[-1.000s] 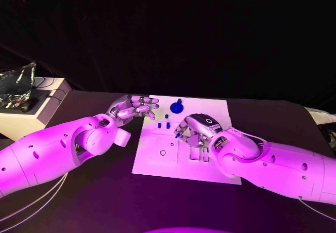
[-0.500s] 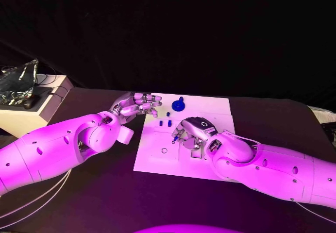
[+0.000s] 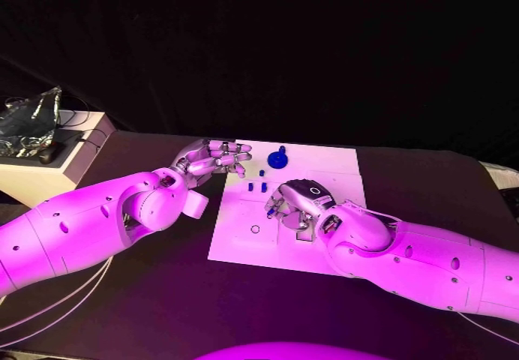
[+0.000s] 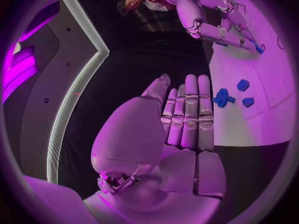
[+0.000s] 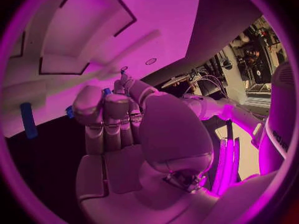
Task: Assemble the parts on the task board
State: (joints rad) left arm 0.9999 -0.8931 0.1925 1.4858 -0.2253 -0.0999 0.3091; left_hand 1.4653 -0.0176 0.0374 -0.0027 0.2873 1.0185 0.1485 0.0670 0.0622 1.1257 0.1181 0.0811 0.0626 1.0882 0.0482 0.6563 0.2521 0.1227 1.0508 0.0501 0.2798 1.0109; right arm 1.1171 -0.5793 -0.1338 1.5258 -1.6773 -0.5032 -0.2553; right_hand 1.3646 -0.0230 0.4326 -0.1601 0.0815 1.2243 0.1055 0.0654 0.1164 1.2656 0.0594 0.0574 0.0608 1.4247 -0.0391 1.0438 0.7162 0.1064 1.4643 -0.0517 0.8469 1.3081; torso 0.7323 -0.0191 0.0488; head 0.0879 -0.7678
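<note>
Since a second ago my right hand has crept a little further in over the board, while my left hand has hardly stirred at the board's far left corner. I take that as the right hand closing on its slot, so the placing is near but not yet done.

My left hand is empty, fingers straight and together. Next to it three small blue pieces stand on the board, and a larger blue knob sits at the far edge. My right hand is curled over the middle; it seems to pinch a small blue piece, though I cannot be sure.
</note>
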